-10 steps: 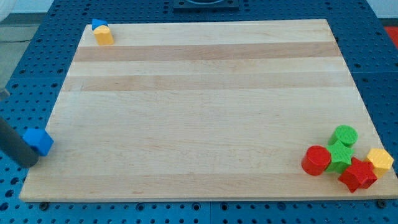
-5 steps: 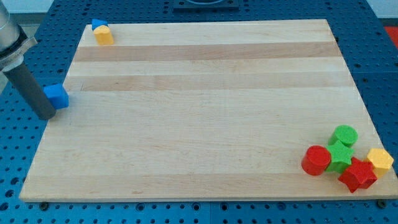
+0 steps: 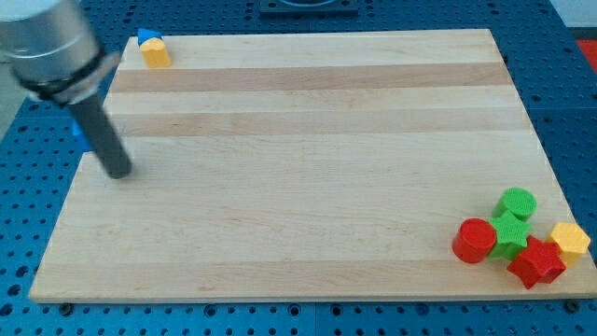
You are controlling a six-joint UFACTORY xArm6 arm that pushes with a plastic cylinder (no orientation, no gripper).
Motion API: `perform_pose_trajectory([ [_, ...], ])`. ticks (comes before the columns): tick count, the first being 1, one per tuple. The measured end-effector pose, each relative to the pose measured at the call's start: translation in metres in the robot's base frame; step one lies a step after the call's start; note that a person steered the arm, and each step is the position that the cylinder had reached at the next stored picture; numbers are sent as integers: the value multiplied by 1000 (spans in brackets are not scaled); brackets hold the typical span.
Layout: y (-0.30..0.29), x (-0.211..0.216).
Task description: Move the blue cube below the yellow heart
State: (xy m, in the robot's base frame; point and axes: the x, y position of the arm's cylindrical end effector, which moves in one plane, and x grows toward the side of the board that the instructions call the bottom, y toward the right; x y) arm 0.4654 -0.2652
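Tip planted near the table's left edge, rod mostly hiding the blue cube right behind it, probably lined up for shoving toward the yellow heart in the top-left corner; no fingers here, just rod.

no readable text or markings anywhere

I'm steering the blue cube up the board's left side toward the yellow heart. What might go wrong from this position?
1. The blue cube sits right at the board's left edge, mostly hidden behind the rod; a sideways nudge may tip it off.
2. My tip is below and right of the cube, so contact looks doubtful and the cube may be left behind.
3. The yellow heart touches another blue block in the top-left corner; overshooting may shove both.
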Motion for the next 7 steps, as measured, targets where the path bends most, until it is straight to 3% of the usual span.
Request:
perform_pose_trajectory([
  [1,-39,-6],
  [7,-12,-183],
])
